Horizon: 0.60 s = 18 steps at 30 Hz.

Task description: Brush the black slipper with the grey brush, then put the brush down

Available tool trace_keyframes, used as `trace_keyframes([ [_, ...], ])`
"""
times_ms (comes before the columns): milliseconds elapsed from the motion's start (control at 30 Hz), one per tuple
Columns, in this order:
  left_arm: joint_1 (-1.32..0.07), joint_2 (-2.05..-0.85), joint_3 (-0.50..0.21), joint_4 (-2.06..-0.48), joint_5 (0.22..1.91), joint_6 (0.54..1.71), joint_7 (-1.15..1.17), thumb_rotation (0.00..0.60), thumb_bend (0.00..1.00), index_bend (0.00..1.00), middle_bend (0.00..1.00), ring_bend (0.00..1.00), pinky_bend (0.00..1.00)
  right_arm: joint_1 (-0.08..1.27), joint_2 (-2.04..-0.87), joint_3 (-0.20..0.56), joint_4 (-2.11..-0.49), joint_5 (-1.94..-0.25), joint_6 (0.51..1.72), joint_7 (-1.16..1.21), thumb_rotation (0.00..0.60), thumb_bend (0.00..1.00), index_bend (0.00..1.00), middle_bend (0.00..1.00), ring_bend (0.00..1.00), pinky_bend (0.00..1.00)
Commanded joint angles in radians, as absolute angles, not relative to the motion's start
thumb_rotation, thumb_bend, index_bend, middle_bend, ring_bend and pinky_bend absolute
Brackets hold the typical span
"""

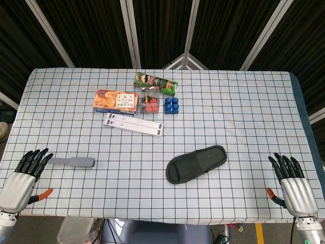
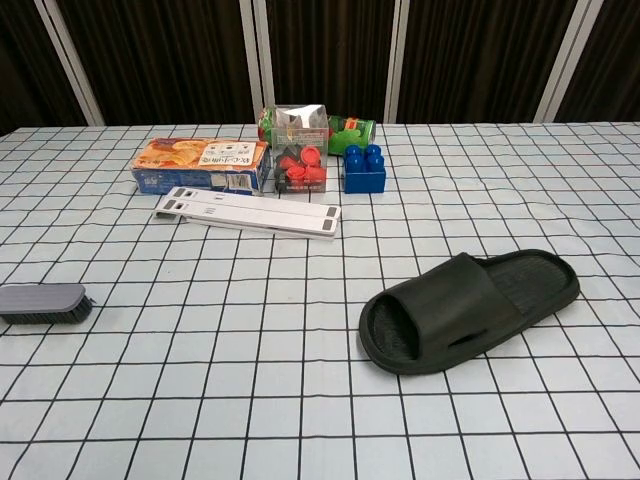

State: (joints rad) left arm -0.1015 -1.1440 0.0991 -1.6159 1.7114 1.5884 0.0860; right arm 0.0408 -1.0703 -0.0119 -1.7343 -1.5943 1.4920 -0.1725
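While both hands were at the near edge of the table [image 1: 244, 101], neither held anything. The left hand [image 1: 24, 175] was at the near-left corner with its dark fingers [image 1: 35, 158] stretched apart, their tips just beside the handle end of the grey brush [image 1: 73, 162] — whether they touched it could not be told. The brush lay flat on the checked cloth, its head pointing toward the middle of the table. The right hand [image 1: 292, 185] hovered at the near-right corner, fingers spread and released, well apart from the black slipper [image 1: 196, 163]. That slipper lay sole-down, right of centre, toe opening facing the near-left. Neither hand showed in the chest view.

Farther back stood a cluster — an orange snack box [image 1: 116, 100], a green can [image 1: 155, 83] on its side, a clear box [image 1: 150, 102] with red pieces, a blue block [image 1: 171, 105], and a long white strip [image 1: 133, 123] lying flat just in front of them.
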Motion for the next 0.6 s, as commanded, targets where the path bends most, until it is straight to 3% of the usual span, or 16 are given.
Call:
trace_keyframes([
  [33,-0.099,-1.141,0.101,-1.622,1.713,1.582,0.094,0.600,0.08,0.00,0.00,0.00,0.00,0.040,-1.072,-0.012,-1.735,-1.596,1.492,-0.179,0.600,0.34,0.00,0.01,0.00,0.00],
  [233,-0.105,-1.163,0.094,-1.625,1.705,1.552,0.128,0.600,0.09,0.00,0.01,0.00,0.03,0.044,-1.069,-0.012,-1.735,-1.596,1.484,-0.172,0.600,0.34,0.00,0.01,0.00,0.00],
  [367,-0.131,-1.214,0.076,-1.614,1.661,1.478,0.154,0.600,0.13,0.01,0.10,0.00,0.12,0.044,-1.059,-0.008,-1.736,-1.591,1.486,-0.143,0.600,0.34,0.00,0.01,0.00,0.00],
  [600,-0.163,-1.350,0.018,-1.519,1.571,1.401,0.292,0.600,0.22,0.07,0.21,0.07,0.12,0.047,-1.042,-0.013,-1.732,-1.607,1.485,-0.084,0.600,0.34,0.00,0.01,0.00,0.00],
])
